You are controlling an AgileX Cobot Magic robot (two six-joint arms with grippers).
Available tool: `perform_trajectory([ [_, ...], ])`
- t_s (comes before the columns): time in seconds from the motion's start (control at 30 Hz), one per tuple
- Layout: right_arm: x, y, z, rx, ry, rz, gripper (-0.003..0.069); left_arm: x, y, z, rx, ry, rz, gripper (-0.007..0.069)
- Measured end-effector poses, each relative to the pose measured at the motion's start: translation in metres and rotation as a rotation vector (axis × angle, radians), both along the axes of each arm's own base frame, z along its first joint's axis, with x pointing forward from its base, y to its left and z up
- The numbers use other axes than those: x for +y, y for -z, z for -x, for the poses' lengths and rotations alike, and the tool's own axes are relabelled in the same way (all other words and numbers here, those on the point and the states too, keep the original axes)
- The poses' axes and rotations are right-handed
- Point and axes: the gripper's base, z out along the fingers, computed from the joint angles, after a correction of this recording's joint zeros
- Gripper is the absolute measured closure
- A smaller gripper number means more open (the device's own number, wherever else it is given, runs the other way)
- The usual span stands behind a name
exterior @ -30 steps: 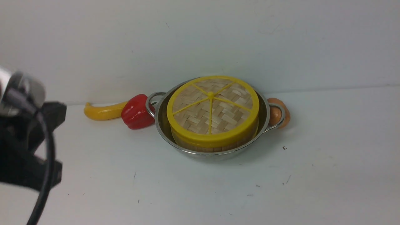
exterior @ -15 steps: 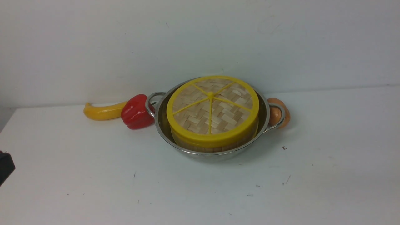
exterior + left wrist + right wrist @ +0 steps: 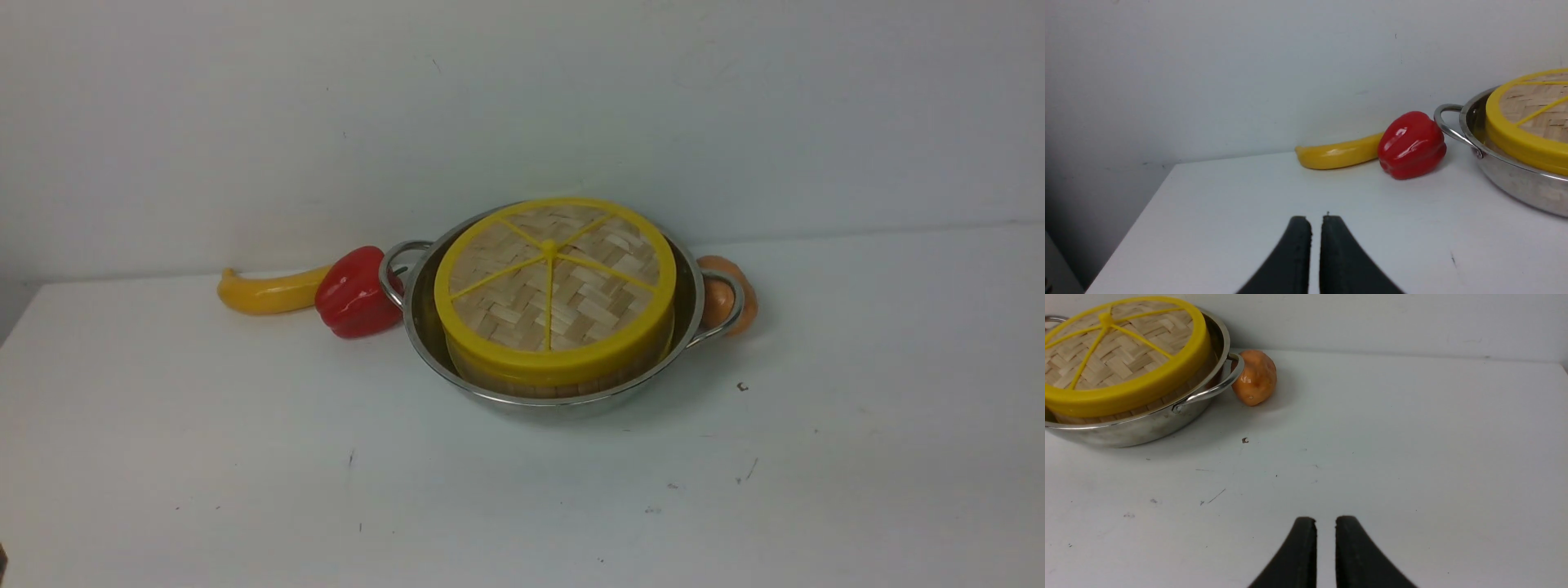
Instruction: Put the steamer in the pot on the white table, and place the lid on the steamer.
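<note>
Atop steamer (image 3: 563, 377): woven yellow-rimmed lid (image 3: 555, 286)

**Three cameras, one pot shared**

The front view is taken from above and before the white table (image 3: 857, 490), facing the back wall, with the pot (image 3: 555, 400) seen whole at mid-distance. The left wrist view is set low near the table, facing the wall; only the pot's left side (image 3: 1515, 183) is caught. The right wrist view, set higher, catches its right side (image 3: 1139, 428). The lid (image 3: 555, 286) is shared by all three.
</note>
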Motion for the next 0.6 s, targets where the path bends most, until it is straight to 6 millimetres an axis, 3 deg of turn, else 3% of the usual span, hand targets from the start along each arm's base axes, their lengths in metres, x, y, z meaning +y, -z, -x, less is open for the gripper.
perform_trajectory([
  [0.07,0.000,0.000,0.000,0.000,0.000,0.000,0.0551,0.000,0.016,0.000,0.003,0.000,-0.016,0.0583],
  [0.17,0.000,0.000,0.000,0.000,0.000,-0.001,0.0543,0.000,0.020,0.000,0.022,-0.004,-0.011,0.0575],
  [0.6,0.003,0.000,0.001,0.011,-0.011,-0.050,0.0517,0.001,0.022,0.001,0.037,-0.011,-0.012,0.0554],
])
